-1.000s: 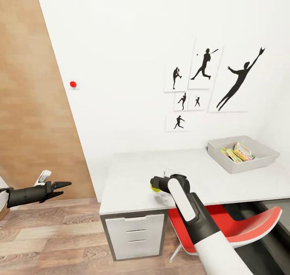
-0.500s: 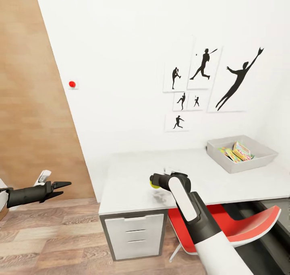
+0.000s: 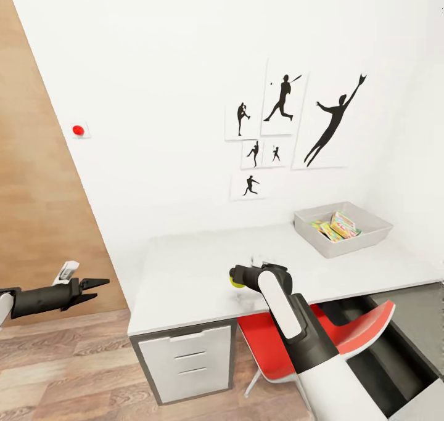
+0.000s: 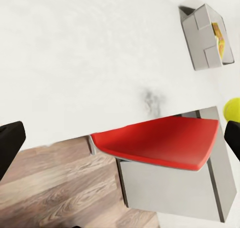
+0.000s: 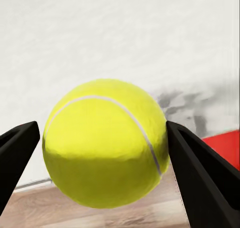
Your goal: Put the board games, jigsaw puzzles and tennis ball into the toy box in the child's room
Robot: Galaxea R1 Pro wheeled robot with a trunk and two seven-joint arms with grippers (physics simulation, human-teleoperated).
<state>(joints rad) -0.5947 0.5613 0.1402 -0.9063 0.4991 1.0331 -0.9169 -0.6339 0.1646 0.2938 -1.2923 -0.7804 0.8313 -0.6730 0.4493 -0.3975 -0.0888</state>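
The yellow-green tennis ball (image 3: 235,281) hangs just above the near edge of the pale table (image 3: 185,267), with my right gripper (image 3: 237,277) shut on it. In the right wrist view the ball (image 5: 102,148) sits between both black fingers (image 5: 197,168), touching them. The pale grey toy box (image 3: 370,236) stands at the table's far right with colourful flat boxes (image 3: 337,225) inside. My left gripper (image 3: 92,288) hovers open over the wood floor, left of the table. The left wrist view takes in the toy box (image 4: 202,42) and the ball (image 4: 231,109).
A red-and-white chair (image 3: 351,331) is tucked under the table below my right arm. A white drawer unit (image 3: 179,359) closes the table's left end. A lower dark grey unit (image 3: 410,298) joins on the right. Black player posters (image 3: 283,125) hang on the wall.
The camera has turned right, so table, posters and toy box shift left in the picture. The ball rose slightly in my right gripper early on. Both arms keep their pose.
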